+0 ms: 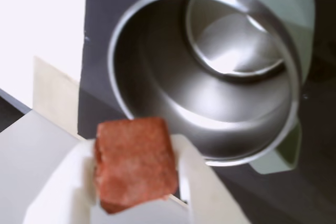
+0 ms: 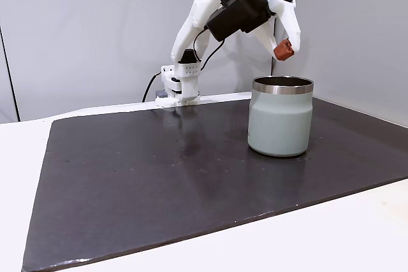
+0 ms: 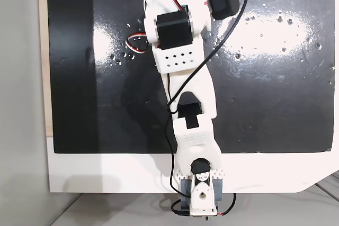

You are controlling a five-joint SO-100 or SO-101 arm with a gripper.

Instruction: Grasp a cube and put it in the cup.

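Gripper (image 1: pixel 137 182) pinching rough reddish-brown cube (image 1: pixel 135 163) above steel-rimmed cylindrical cup (image 2: pixel 280 122)

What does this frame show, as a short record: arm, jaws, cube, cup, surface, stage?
arm: white, reaching from its base across the mat toward the cup
gripper: jaws shut on the cube
cube: reddish-brown, held in the air above the cup's rim, in line with its centre in the fixed view from the side
cup: upright on the mat, pale grey-green with steel rim, inside looks empty in the wrist view
mat: dark sheet over a white table
stage: cube grasped and carried to the cup, not yet released
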